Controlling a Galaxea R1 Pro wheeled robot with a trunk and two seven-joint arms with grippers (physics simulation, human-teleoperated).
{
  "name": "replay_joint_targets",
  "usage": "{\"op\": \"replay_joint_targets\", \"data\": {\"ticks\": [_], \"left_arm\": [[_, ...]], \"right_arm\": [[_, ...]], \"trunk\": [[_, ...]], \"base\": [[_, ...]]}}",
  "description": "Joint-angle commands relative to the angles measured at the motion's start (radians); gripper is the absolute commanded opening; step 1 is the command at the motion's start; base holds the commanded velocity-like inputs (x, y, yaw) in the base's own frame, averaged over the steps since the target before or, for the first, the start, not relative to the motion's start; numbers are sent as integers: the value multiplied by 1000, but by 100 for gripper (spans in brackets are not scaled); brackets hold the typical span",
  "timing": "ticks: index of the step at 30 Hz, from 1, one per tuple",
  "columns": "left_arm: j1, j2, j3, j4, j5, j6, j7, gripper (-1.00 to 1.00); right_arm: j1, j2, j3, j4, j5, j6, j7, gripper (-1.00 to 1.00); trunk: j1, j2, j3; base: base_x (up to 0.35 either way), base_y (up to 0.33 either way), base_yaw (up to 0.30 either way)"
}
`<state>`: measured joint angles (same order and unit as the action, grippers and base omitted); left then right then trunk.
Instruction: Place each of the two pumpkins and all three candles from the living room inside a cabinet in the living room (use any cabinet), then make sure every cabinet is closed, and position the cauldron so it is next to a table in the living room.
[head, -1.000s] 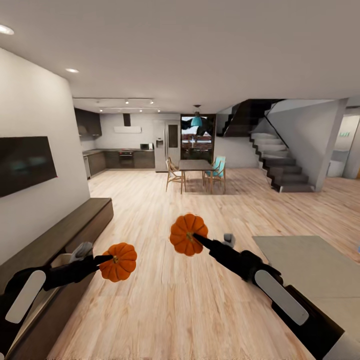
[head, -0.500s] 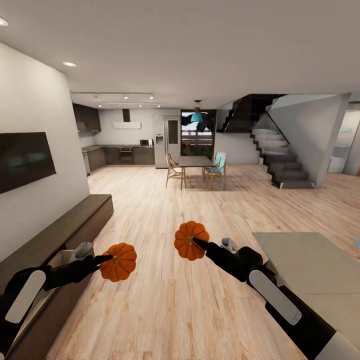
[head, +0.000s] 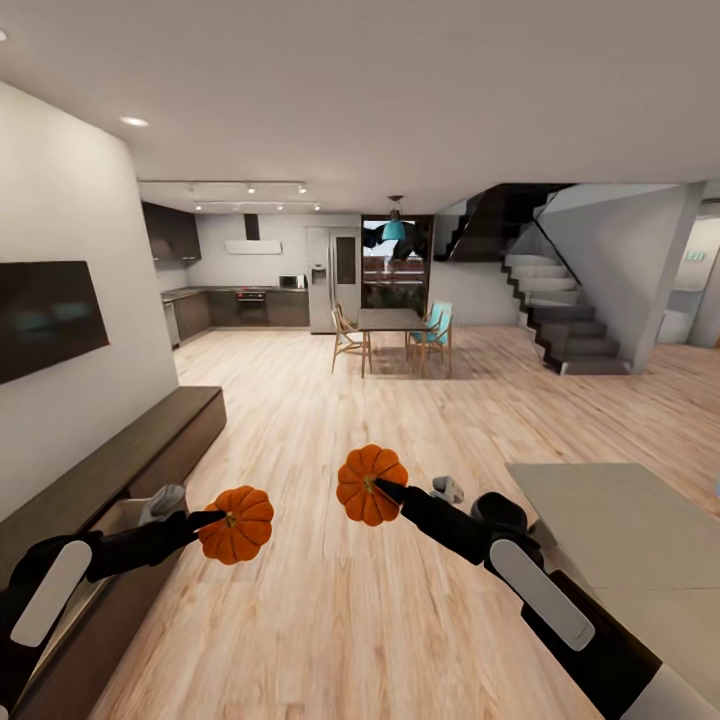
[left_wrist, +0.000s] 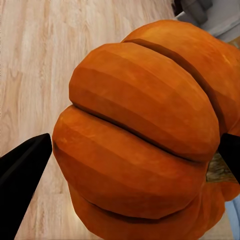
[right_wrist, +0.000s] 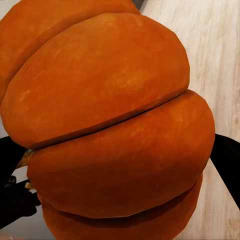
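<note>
Here, far on the left, a dark TV (head: 50, 318) hangs on the white wall. Under it runs the long brown cabinet (head: 150, 450), and a drawer (head: 112, 522) near the robot is pulled open.

Next comes the left gripper (head: 212, 519). Its black fingers are closed on one orange pumpkin (head: 237, 524), held up in the air just beside the cabinet and over the wood floor (head: 330, 620). In the left wrist view this pumpkin (left_wrist: 145, 130) is big and round with deep ribs. A black finger (left_wrist: 22, 172) touches one side of it and the other black finger touches the other side.

In the middle of the room, the right gripper (head: 385, 487) is closed on the second pumpkin (head: 371, 485). It hangs a bit higher than the first one, and the two pumpkins are near each other but not touching. In the right wrist view the second pumpkin (right_wrist: 115, 125) sits between two black fingers (right_wrist: 227, 162), one on each side.

To the right, the corner of the grey table (head: 620, 530) shows by the right arm.

Far back there is a kitchen (head: 240, 300), then a dining table with chairs (head: 392, 335), then grey stairs (head: 560, 320) going up on the right.
</note>
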<state>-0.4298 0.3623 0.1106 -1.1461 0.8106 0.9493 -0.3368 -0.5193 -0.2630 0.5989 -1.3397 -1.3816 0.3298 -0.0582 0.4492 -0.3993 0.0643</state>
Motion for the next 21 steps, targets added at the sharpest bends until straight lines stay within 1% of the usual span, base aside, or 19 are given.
{"op": "replay_joint_targets", "data": {"ticks": [1, 7, 9, 13, 21], "left_arm": [[0, 0, 2, 0, -3, 5, -7, -100], [-1, 0, 1, 0, -4, 5, -5, -100], [0, 0, 1, 0, -4, 5, -5, -100], [-1, 0, 1, 0, -4, 5, -5, -100], [-1, -1, 1, 0, -4, 5, -5, -100]], "right_arm": [[-1, -1, 2, -1, -10, 0, -5, -100], [-1, 0, 1, -1, -10, 0, -8, -100], [-1, 0, 2, -1, -10, 0, -9, -100], [-1, 1, 2, 0, -10, 0, -9, -100], [-1, 1, 2, 1, -10, 0, -9, -100]], "trunk": [[1, -1, 0], [1, -1, 0], [1, -1, 0], [1, -1, 0], [1, -1, -3]], "base": [[281, 0, 0], [316, -2, 1], [328, -50, 94], [329, -95, 224], [328, -137, 276]]}}
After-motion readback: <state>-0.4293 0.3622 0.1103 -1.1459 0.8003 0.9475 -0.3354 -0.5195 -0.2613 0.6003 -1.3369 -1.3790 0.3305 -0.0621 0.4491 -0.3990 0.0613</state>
